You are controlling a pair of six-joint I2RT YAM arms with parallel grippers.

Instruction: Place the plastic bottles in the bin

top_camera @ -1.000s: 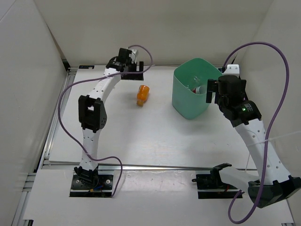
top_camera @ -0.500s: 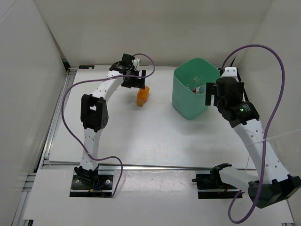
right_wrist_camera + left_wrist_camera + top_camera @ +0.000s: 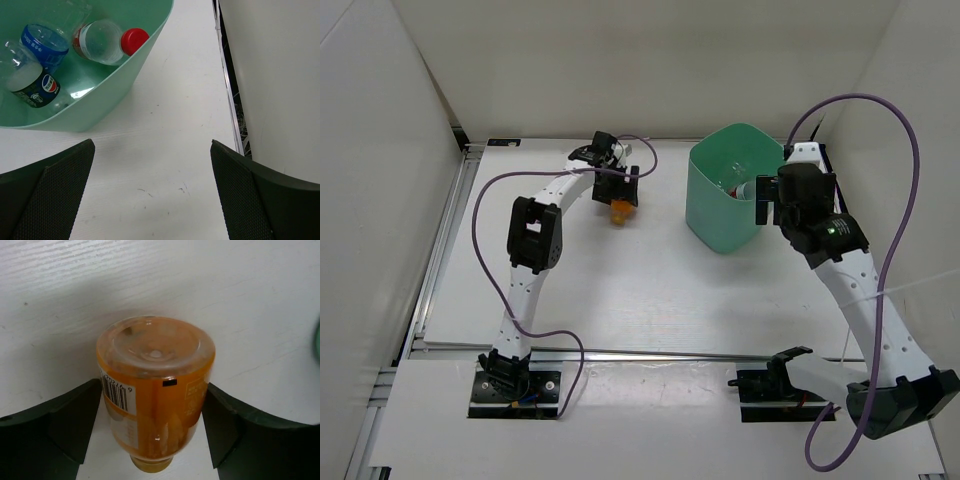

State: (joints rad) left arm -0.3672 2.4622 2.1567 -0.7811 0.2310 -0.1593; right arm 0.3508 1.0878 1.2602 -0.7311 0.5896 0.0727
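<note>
Compared with one second ago, the left gripper point(image 3: 619, 190) is no longer sitting back near the far edge of the table point(image 3: 650, 290). It is now hanging directly over the orange bottle point(image 3: 619, 211), covering only its far part in the top view. The bottle itself is lying where it was. The right arm is hardly shifting.

The orange bottle point(image 3: 155, 365) is lying on its side on the table, left of the bin point(image 3: 725, 228) and well apart from it. In the left wrist view its round base is facing the camera, a white barcode label is running along its side, and the cap end is pointing toward the bottom of the frame.

The left arm is reaching far forward with the gripper point(image 3: 152, 422) pointing down. Its fingers point(image 3: 75, 422) are straddling the bottle, one at each side. I cannot tell whether they are pressing on it yet.

The right gripper point(image 3: 767, 195) is hovering just beside the bin's right wall. Its fingers point(image 3: 47, 195) are spread wide with only bare table between them. Inside the bin point(image 3: 100, 107) three clear bottles are lying: a red-capped bottle point(image 3: 107, 42), a blue-labelled bottle point(image 3: 45, 41) and a dark-labelled bottle point(image 3: 30, 85).
</note>
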